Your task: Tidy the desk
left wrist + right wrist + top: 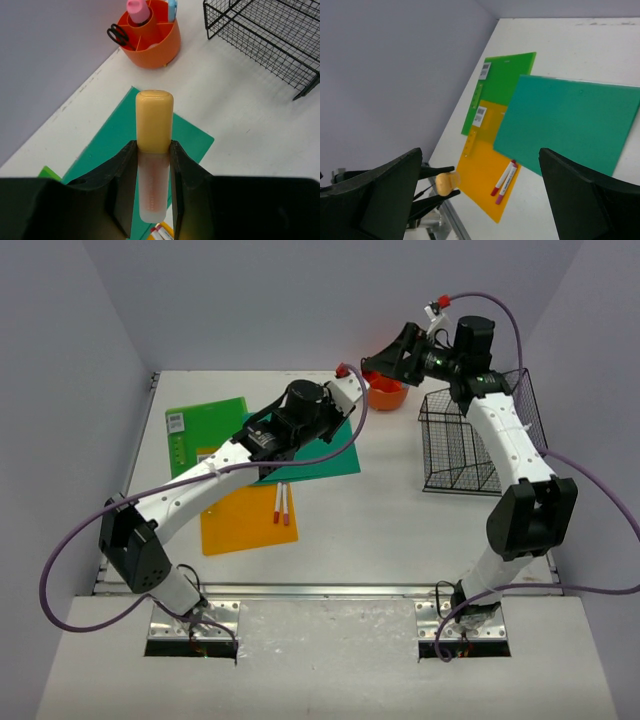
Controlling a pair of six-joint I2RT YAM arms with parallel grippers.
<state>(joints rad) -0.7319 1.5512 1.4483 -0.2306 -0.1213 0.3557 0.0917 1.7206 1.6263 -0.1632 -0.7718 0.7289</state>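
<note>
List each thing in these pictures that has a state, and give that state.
Left gripper: shut on the highlighter.
Highlighter: capped, gripped.
Right gripper: open, empty.
Orange pen pot: upright, holding scissors and pink marker.
Wire basket: upright, looks empty.
Teal folder: flat, overlapping orange folder.
Two pens: capped, lying on orange folder.

Top view: the left arm covers the middle of the teal folder and a corner of the green folder. The right end effector hides the far part of the orange cup.

Left wrist view: the basket is cut off by the top and right edges. A pink item and a blue item in the cup run off the top edge. Of the scissors, only the handles show. Only the tips of two markers show at the bottom edge. The highlighter has a blurred barrel between the fingers of the left end effector.

Right wrist view: the folder labels are too small to read, and the right end effector's fingers are cut off by the bottom edge.
</note>
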